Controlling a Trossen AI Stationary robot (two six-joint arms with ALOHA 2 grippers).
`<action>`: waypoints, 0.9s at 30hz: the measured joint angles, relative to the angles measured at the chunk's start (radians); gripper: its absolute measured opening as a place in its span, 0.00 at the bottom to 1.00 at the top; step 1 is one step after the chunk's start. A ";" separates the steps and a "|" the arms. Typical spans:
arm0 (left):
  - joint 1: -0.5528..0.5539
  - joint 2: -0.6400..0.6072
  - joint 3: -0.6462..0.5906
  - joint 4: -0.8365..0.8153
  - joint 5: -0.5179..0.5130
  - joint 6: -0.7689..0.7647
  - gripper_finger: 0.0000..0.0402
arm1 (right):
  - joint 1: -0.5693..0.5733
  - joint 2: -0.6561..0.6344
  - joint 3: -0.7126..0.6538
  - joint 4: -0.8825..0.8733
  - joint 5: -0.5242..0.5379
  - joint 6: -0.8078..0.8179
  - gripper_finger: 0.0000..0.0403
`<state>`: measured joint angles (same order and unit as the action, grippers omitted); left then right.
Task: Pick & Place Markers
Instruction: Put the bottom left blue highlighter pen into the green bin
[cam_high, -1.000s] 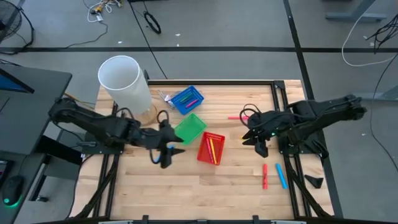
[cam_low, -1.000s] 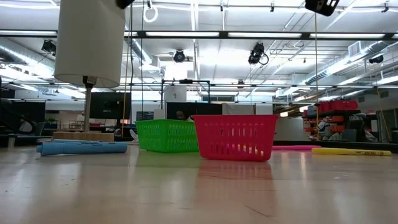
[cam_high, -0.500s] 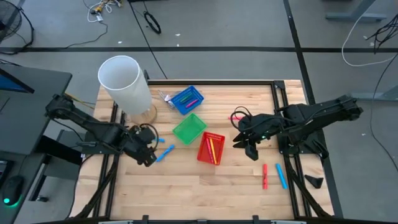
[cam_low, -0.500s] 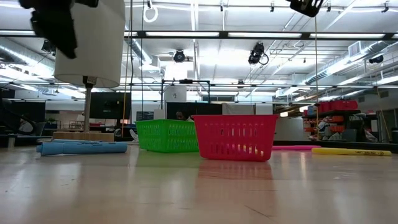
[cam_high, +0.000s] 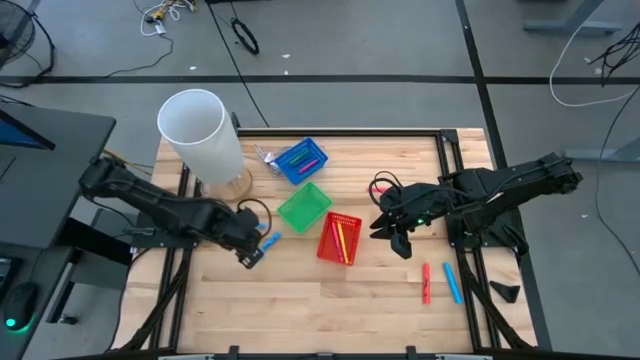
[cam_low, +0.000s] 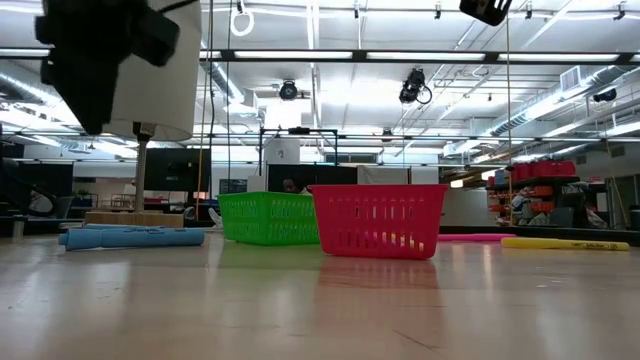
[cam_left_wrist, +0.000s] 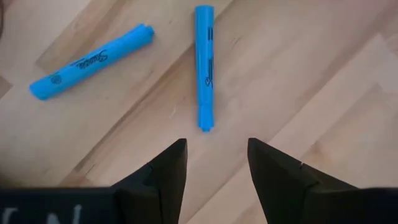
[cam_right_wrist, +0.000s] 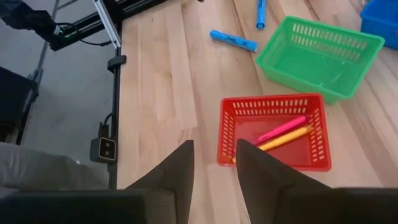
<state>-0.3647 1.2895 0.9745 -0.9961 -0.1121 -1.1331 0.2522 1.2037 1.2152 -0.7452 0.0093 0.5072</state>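
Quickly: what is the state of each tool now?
Left tool: open, empty, above two blue markers.
Right tool: open, empty.

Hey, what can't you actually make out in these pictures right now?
- Blue basket, high view: the markers inside are too small to count.
- Green basket, low view: its mesh wall hides the inside.
- Red basket, right wrist view: the right gripper's fingers cover the table beside it.
- Left gripper, high view: too small to judge.
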 joint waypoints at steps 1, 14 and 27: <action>0.010 0.017 0.000 0.009 0.001 0.002 0.43 | 0.000 0.000 0.000 0.000 0.000 -0.001 0.30; 0.089 0.200 0.000 0.142 -0.032 0.039 0.43 | 0.000 0.000 0.000 -0.009 -0.055 -0.068 0.30; 0.100 0.355 0.000 0.235 -0.041 0.066 0.43 | 0.000 0.000 0.000 -0.003 -0.073 -0.079 0.30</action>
<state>-0.2649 1.6448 0.9749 -0.7609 -0.1528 -1.0676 0.2523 1.2034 1.2152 -0.7478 -0.0635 0.4278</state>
